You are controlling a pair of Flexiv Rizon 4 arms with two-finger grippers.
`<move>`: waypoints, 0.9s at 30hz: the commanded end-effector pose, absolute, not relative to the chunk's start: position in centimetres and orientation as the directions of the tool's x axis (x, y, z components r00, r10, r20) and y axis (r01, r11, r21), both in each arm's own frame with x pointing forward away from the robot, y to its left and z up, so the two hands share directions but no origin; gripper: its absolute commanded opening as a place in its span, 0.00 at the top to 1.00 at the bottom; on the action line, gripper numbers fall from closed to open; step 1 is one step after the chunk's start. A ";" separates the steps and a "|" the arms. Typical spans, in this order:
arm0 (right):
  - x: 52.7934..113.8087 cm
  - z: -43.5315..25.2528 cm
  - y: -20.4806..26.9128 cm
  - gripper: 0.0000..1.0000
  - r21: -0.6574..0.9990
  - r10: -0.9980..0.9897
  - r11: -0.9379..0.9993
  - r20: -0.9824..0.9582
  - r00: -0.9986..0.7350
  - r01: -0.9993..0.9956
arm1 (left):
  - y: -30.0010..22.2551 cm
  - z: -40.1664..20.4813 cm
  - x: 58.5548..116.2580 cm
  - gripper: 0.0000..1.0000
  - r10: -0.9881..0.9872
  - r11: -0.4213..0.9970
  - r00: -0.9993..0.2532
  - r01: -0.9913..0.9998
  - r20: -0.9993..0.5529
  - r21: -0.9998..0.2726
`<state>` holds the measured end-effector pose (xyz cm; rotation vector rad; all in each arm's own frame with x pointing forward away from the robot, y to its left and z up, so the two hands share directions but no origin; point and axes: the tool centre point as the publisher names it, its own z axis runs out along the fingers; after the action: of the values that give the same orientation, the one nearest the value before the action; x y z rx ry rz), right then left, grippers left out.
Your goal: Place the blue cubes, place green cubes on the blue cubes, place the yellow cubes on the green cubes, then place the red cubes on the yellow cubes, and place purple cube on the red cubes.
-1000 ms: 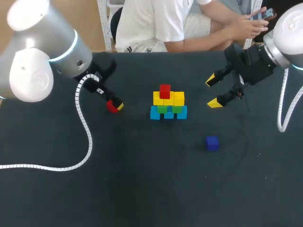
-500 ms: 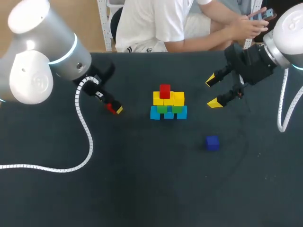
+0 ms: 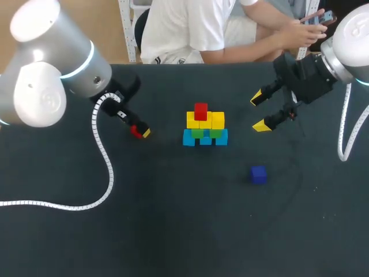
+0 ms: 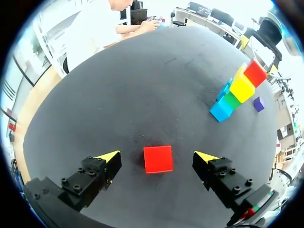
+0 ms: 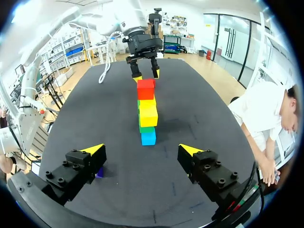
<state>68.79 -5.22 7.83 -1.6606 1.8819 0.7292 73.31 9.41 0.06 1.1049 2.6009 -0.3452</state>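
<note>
A stack stands mid-table: blue cubes at the bottom, green cubes, yellow cubes, and one red cube on top. The same stack shows ahead of my left gripper, which is open. A loose red cube lies on the table between its fingers, touching neither. In the head view that red cube is left of the stack, at my left gripper. My right gripper hangs open and empty, right of the stack. A purple cube lies alone in front of the stack, to its right.
The black table is bare in front of the stack. A white cable trails from my left arm across the table's left side. The purple cube lies beside one finger of my right gripper.
My left arm has shifted slightly and its gripper has settled lower around the loose red cube. The right arm and the stack have not moved.
</note>
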 end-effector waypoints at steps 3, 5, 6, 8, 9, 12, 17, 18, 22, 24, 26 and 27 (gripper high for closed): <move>68.7 7.8 -5.2 0.00 0.053 -0.711 0.103 -0.694 -0.111 -0.993 | 9.3 -0.2 74.0 0.00 0.663 0.670 -0.659 0.734 -0.355 -0.111; 68.7 7.8 -5.2 0.00 0.053 -0.711 0.103 -0.694 -0.111 -0.993 | 9.1 -0.4 74.2 0.00 0.664 0.667 -0.657 0.736 -0.357 -0.113; 68.7 7.8 -5.2 0.00 0.053 -0.711 0.103 -0.694 -0.111 -0.993 | 9.0 -0.4 74.2 0.00 0.664 0.667 -0.657 0.737 -0.358 -0.115; 68.7 7.8 -5.2 0.00 0.053 -0.711 0.103 -0.694 -0.111 -0.993 | 8.9 -0.6 74.2 0.00 0.663 0.665 -0.656 0.738 -0.360 -0.119; 68.7 7.8 -5.2 0.00 0.053 -0.711 0.103 -0.694 -0.111 -0.993 | 8.8 -0.6 74.3 0.00 0.663 0.664 -0.656 0.738 -0.361 -0.120; 68.7 7.8 -5.2 0.00 0.053 -0.711 0.103 -0.694 -0.111 -0.993 | 8.8 -0.9 74.3 0.00 0.662 0.663 -0.656 0.738 -0.363 -0.124; 68.7 7.8 -5.2 0.00 0.053 -0.711 0.103 -0.694 -0.111 -0.993 | 9.0 -1.0 74.2 0.00 0.653 0.668 -0.661 0.732 -0.368 -0.130; 68.7 7.8 -5.2 0.00 0.053 -0.711 0.103 -0.694 -0.111 -0.993 | 9.1 -0.9 74.2 0.00 0.652 0.669 -0.662 0.732 -0.369 -0.130; 68.7 7.8 -5.2 0.00 0.053 -0.711 0.103 -0.694 -0.111 -0.993 | 9.3 -0.8 74.2 0.00 0.648 0.673 -0.665 0.728 -0.372 -0.128; 68.7 7.8 -5.2 0.00 0.053 -0.711 0.103 -0.694 -0.111 -0.993 | 9.4 -0.8 74.2 0.00 0.647 0.674 -0.665 0.727 -0.372 -0.128; 68.7 7.8 -5.2 0.00 0.053 -0.711 0.103 -0.694 -0.111 -0.993 | 9.4 -0.8 74.2 0.00 0.646 0.676 -0.665 0.726 -0.374 -0.126; 68.7 7.8 -5.2 0.00 0.053 -0.711 0.103 -0.694 -0.111 -0.993 | 9.4 -0.8 74.2 0.00 0.646 0.676 -0.665 0.726 -0.375 -0.125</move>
<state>68.79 -5.22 7.83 -1.6606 1.8819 0.7292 74.29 9.25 -0.76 1.0883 2.5960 -0.3767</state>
